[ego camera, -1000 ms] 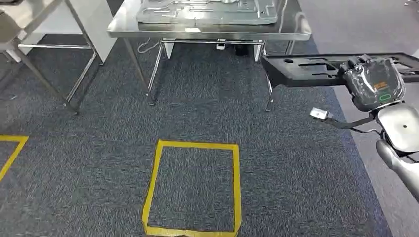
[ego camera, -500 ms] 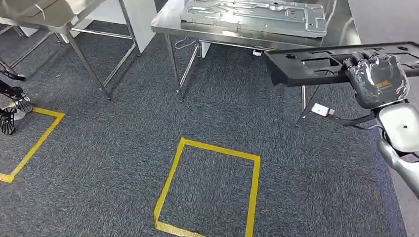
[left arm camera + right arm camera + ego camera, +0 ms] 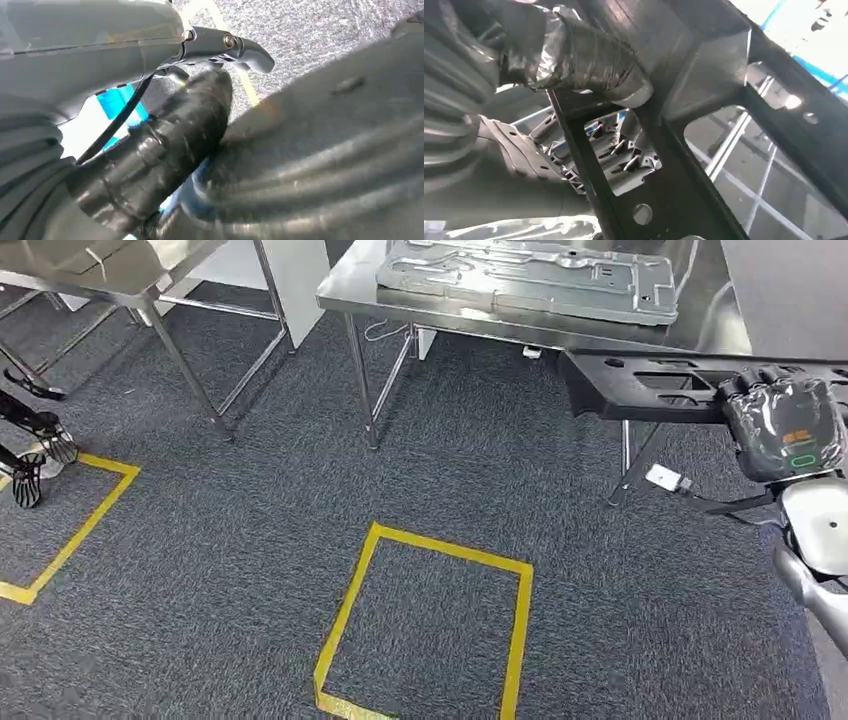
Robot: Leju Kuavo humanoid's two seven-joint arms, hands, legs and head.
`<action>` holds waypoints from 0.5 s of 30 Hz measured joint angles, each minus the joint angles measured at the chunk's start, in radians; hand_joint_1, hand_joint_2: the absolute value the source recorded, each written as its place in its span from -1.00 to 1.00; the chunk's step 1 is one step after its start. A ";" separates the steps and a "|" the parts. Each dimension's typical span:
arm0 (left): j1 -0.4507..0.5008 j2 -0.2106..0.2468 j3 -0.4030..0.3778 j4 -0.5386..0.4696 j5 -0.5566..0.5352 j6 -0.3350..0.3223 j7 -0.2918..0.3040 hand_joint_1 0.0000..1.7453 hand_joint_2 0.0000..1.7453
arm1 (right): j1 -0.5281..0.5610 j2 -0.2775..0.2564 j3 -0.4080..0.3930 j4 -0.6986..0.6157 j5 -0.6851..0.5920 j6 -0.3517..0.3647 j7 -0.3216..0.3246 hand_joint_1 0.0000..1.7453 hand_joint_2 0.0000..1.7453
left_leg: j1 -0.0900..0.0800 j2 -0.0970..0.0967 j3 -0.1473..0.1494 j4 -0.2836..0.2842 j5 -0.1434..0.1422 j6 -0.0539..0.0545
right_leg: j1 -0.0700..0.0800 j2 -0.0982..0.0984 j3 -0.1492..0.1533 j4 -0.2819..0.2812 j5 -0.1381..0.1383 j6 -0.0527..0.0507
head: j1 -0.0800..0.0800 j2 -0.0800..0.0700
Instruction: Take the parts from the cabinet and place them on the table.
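A: Where is the black part (image 3: 650, 385) at this moment?

B: It is in the right robot hand (image 3: 780, 420), which holds it near one end. The part is a long flat black panel with cut-out openings and small round holes. It lies about level and reaches out from the hand toward the robot's left side. In the right wrist view the fingers (image 3: 589, 65) are wrapped around the edge of the part (image 3: 704, 150), so this robot hand is closed on it.

A: And what is beyond the hand?

B: A steel surface (image 3: 350, 290) stands just past the held part. A grey metal sheet part (image 3: 530, 275) lies flat on it. The front legs of the surface stand on dark carpet.

A: What about the left robot hand (image 3: 165, 145)?

B: It appears very close and blurred in the left wrist view. I cannot tell if it is open or closed.

A: Anything on the floor?

B: A yellow tape square (image 3: 430, 625) is on the carpet, below and to the left of the right robot hand.
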State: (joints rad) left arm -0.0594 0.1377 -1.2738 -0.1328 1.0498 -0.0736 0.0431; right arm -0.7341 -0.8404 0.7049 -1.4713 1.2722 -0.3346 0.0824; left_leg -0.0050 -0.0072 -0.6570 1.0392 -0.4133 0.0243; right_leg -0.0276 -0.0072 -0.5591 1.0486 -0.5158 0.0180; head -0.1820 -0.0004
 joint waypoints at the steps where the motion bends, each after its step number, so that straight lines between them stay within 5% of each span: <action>1: 0.001 0.000 -0.003 0.000 -0.002 0.000 0.001 -1.00 1.00 | 0.011 -0.002 -0.006 0.002 -0.001 -0.003 -0.001 1.00 1.00 | 0.002 -0.001 0.001 -0.002 0.000 -0.008 | -0.001 -0.003 0.004 -0.004 0.001 -0.010 | 0.000 0.000; 11: 0.001 0.002 -0.022 0.000 -0.005 -0.001 -0.015 -1.00 1.00 | 0.058 -0.003 -0.076 0.019 0.006 -0.018 -0.037 1.00 1.00 | -0.001 -0.008 0.002 -0.003 -0.006 0.004 | -0.003 -0.009 0.017 -0.027 0.004 0.003 | 0.000 0.000; 12: 0.000 0.002 -0.022 0.000 -0.006 -0.002 -0.015 -1.00 1.00 | 0.058 -0.003 -0.079 0.020 0.006 -0.018 -0.039 1.00 1.00 | -0.002 -0.008 0.002 -0.003 -0.006 0.005 | -0.004 -0.009 0.017 -0.029 0.005 0.007 | 0.000 0.000; 13: 0.000 0.003 -0.023 0.000 -0.006 -0.003 -0.015 -1.00 1.00 | 0.060 -0.003 -0.082 0.020 0.006 -0.017 -0.042 1.00 1.00 | -0.011 -0.008 0.000 0.004 -0.012 0.017 | -0.009 -0.009 0.019 -0.036 0.007 0.022 | 0.000 0.000; 15: 0.001 0.003 -0.023 0.000 -0.006 -0.003 -0.015 -1.00 1.00 | 0.063 -0.003 -0.090 0.020 0.006 -0.015 -0.053 1.00 1.00 | -0.011 -0.009 0.001 0.002 -0.014 0.026 | -0.012 -0.009 0.022 -0.038 0.006 0.028 | 0.000 0.000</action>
State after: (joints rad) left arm -0.0586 0.1411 -1.2966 -0.1328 1.0441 -0.0767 0.0278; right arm -0.6713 -0.8438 0.6153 -1.4515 1.2779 -0.3498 0.0294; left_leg -0.0161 -0.0159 -0.6559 1.0414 -0.4272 0.0504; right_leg -0.0395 -0.0163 -0.5375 1.0104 -0.5096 0.0461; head -0.1820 -0.0004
